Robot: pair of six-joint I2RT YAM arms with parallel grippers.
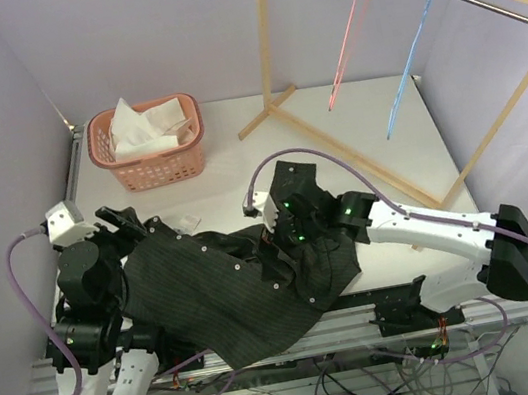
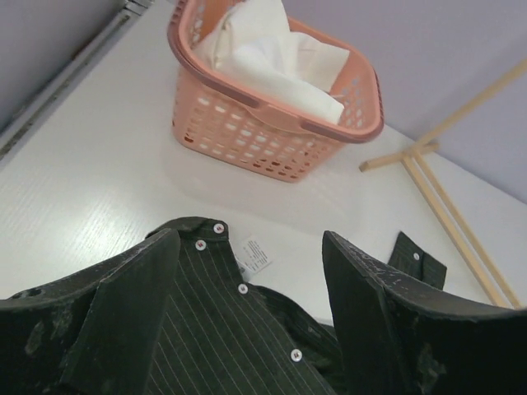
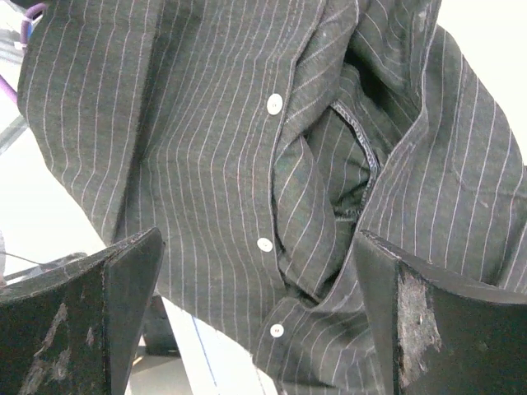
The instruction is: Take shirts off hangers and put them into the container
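Note:
The dark pinstriped shirt (image 1: pixel 218 286) lies crumpled on the table's front, its hem hanging over the near edge. My left gripper (image 1: pixel 132 225) stands open well above its collar (image 2: pixel 198 234), with no fabric between the fingers. My right gripper (image 1: pixel 287 244) hovers open above the shirt's buttoned middle (image 3: pixel 222 148); its fingers (image 3: pixel 412 313) straddle a fold. The white shirt (image 1: pixel 146 131) sits bunched in the salmon container (image 1: pixel 158 170) at the back left, also seen ahead in the left wrist view (image 2: pixel 263 140). The pink hanger (image 1: pixel 349 36) and the blue hanger (image 1: pixel 413 56) hang bare on the rail.
The wooden rack's foot (image 1: pixel 357 146) runs diagonally across the back right of the table, and its upright post (image 1: pixel 264 25) stands beside the container. A cuff of the dark shirt (image 2: pixel 416 262) lies near the rack foot (image 2: pixel 445 206). Purple walls close in left and right.

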